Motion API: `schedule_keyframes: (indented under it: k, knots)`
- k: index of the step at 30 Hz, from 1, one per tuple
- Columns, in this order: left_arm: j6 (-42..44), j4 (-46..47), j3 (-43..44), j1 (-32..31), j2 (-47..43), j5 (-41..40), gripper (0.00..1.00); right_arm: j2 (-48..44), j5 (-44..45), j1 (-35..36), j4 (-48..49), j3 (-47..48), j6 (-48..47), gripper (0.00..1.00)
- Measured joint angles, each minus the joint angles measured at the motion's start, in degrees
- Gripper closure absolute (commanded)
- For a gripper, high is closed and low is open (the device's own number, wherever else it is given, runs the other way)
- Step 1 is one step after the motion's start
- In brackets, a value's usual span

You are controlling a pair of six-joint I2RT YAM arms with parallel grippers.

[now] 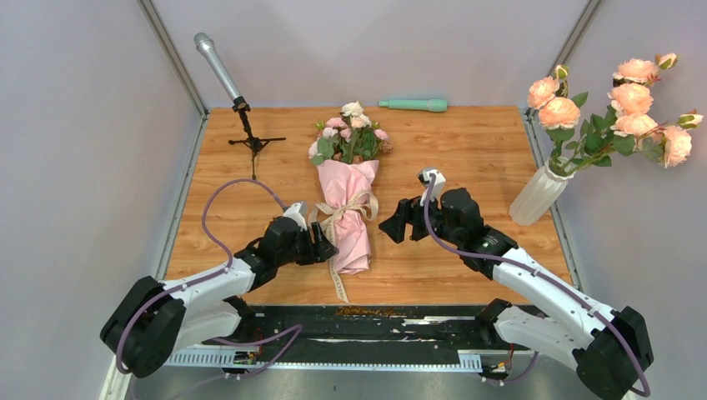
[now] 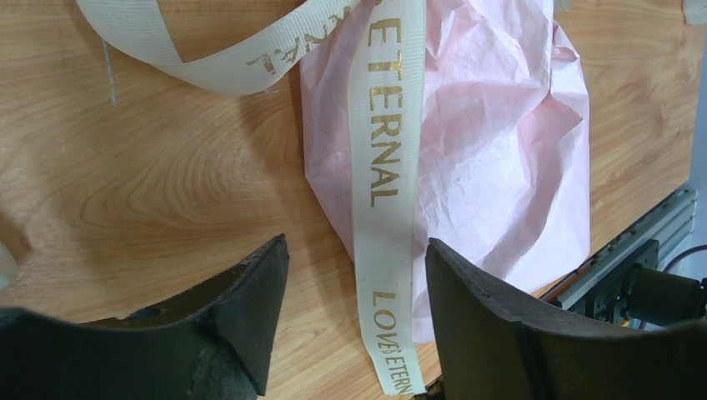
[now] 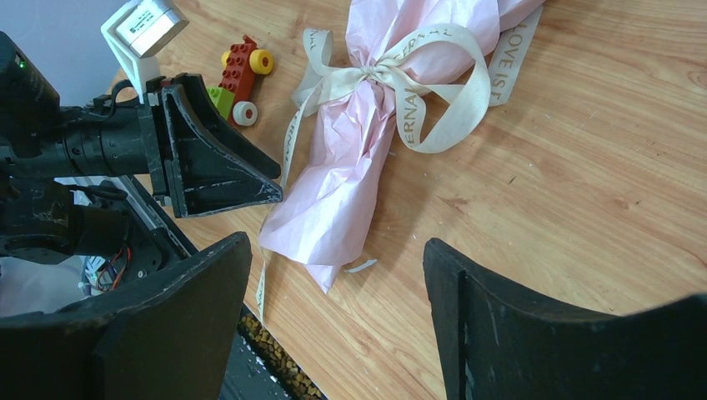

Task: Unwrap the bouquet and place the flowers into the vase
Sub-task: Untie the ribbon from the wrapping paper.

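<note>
The bouquet (image 1: 348, 208) lies in the middle of the table, wrapped in pink crinkled paper (image 2: 492, 142) and tied with a cream ribbon (image 1: 342, 212). Its flowers (image 1: 351, 133) point toward the far edge. My left gripper (image 1: 322, 245) sits at the bouquet's left side, near its lower end. In the left wrist view its jaws (image 2: 358, 275) stand open with the printed ribbon tail (image 2: 383, 183) hanging between them, untouched. My right gripper (image 1: 398, 223) is open just right of the bouquet and holds nothing (image 3: 338, 267). The white ribbed vase (image 1: 538, 194) stands at the right edge.
Large peach roses (image 1: 634, 108) on leafy branches fill the vase. A mint-green cylinder (image 1: 414, 105) lies at the far edge. A microphone on a small stand (image 1: 250, 137) is at the back left. A toy brick car (image 3: 242, 71) lies left of the bouquet.
</note>
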Motion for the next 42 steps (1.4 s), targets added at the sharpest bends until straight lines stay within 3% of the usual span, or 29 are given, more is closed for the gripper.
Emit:
schedule_keyframes:
  k: [7,17,19,22,26,28,33,42]
  knots:
    - [-0.20,1.90,1.42,-0.20,2.62,0.17,0.48,0.31,0.39,0.00,0.00,0.00,0.00,0.25]
    - [-1.27,2.71,1.42,-0.37,3.58,0.46,0.51,0.79,0.48,0.00,-0.04,-0.11,0.00,0.25]
    - [-1.49,3.08,1.42,-0.37,4.09,0.70,0.58,0.85,0.59,0.00,-0.04,-0.13,0.00,0.25]
    - [-1.66,3.61,1.42,-0.37,4.70,1.07,0.77,0.85,0.81,0.00,-0.02,-0.33,0.00,0.25]
    - [-2.05,3.80,1.42,-0.37,4.90,1.62,0.96,0.92,0.85,0.00,-0.04,-0.92,0.00,0.25]
    - [-1.86,3.63,1.42,-0.37,4.76,1.68,1.00,0.96,0.85,0.00,-0.17,-1.07,0.00,0.25]
    - [-0.76,-0.15,3.32,-0.37,3.26,1.62,1.00,0.94,0.87,0.00,-0.20,-1.07,0.04,0.26]
    - [7.10,-13.99,14.97,-0.37,0.39,-1.22,1.00,0.94,1.40,0.00,-0.17,-1.11,0.66,0.27]
